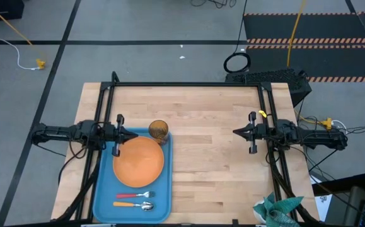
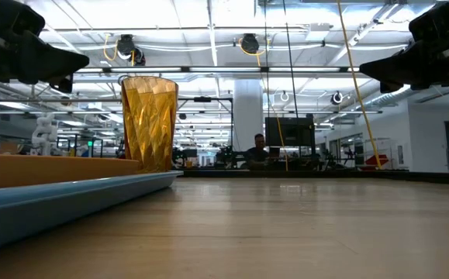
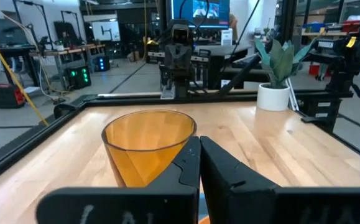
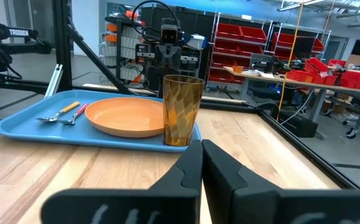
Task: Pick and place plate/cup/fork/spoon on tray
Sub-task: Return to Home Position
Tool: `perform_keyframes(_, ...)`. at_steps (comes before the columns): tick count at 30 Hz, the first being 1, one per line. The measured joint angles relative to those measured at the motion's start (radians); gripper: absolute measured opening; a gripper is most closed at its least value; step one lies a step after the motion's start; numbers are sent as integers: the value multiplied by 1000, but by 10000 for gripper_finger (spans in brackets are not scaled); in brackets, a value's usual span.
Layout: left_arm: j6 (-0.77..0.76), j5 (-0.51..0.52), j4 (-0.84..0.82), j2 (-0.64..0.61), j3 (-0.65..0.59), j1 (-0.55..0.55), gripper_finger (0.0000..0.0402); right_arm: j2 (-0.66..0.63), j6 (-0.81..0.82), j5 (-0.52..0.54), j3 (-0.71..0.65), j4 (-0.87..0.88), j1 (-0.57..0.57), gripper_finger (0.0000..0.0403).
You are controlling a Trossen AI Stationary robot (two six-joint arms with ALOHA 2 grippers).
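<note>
The light-blue tray lies at the table's left near side. On it rest the orange plate, the amber cup upright at the tray's far right corner, and the red-handled fork and orange-handled spoon at its near end. My left gripper is shut and empty, above the tray's far end beside the cup. My right gripper is shut and empty, above the table's right half. The right wrist view shows the tray, plate, cup, spoon and fork.
A black frame runs along the table's far edge and sides. A potted green plant stands at the near right corner. Bare wood spreads between the tray and the right arm. A person sits far behind the table.
</note>
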State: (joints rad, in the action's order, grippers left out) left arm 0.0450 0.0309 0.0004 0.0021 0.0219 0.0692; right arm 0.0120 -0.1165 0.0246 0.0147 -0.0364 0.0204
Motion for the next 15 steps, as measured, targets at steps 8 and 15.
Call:
perform_keyframes(8,24,3,13,0,-8,0,5,0,0,0,0,0,0,0)
perform_keyframes(15,32,3,13,0,-8,-3,8,0,0,0,0,0,0,0)
